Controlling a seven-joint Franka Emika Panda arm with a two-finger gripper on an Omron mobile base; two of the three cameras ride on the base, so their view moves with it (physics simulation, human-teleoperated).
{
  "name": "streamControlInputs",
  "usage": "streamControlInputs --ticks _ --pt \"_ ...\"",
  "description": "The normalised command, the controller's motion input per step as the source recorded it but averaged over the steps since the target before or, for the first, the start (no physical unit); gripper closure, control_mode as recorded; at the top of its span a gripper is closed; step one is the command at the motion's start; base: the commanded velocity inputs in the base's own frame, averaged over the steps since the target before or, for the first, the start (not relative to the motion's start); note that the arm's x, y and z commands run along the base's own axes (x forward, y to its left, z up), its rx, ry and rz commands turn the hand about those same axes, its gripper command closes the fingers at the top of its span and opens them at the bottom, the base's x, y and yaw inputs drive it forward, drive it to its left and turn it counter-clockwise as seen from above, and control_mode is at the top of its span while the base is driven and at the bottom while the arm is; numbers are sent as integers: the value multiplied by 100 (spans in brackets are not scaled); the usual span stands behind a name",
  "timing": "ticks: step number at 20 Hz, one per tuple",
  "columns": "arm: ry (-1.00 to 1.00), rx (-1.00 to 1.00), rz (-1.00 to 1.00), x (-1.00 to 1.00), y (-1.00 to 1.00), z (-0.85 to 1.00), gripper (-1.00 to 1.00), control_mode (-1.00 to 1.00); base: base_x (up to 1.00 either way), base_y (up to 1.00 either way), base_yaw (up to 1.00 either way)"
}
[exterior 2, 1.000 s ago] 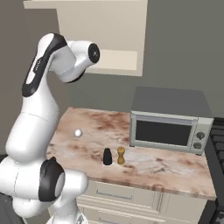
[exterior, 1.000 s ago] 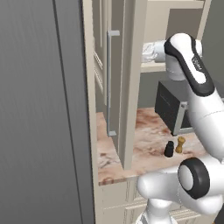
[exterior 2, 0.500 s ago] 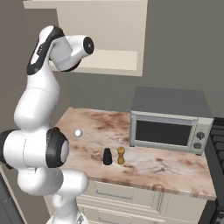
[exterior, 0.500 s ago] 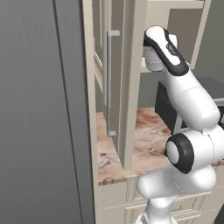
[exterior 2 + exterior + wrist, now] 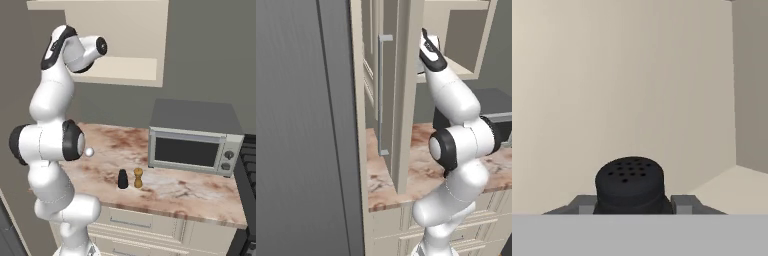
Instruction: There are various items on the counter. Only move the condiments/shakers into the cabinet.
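The arm has swung up into the cabinet (image 5: 125, 70), the gripper (image 5: 630, 204) seemingly clenching a black shaker (image 5: 629, 184) just above the shelf; two more shakers (image 5: 129, 179) are waiting on the counter (image 5: 190, 192).

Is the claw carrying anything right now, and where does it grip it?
Yes: a black shaker with a perforated top sits between the claw fingertips, gripped at its sides below the cap.
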Motion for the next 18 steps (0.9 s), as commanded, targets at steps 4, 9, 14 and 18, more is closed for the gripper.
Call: streamControlInputs --ticks 4,9,14,18 --pt "1 -2 0 65 0 -19 100 -100 0 0 0" --pt "0 -3 0 34 0 -20 100 -100 0 0 0" --pt "0 -2 0 25 5 -18 100 -100 0 0 0" --pt "-1 -1 0 16 20 -14 100 -100 0 0 0"
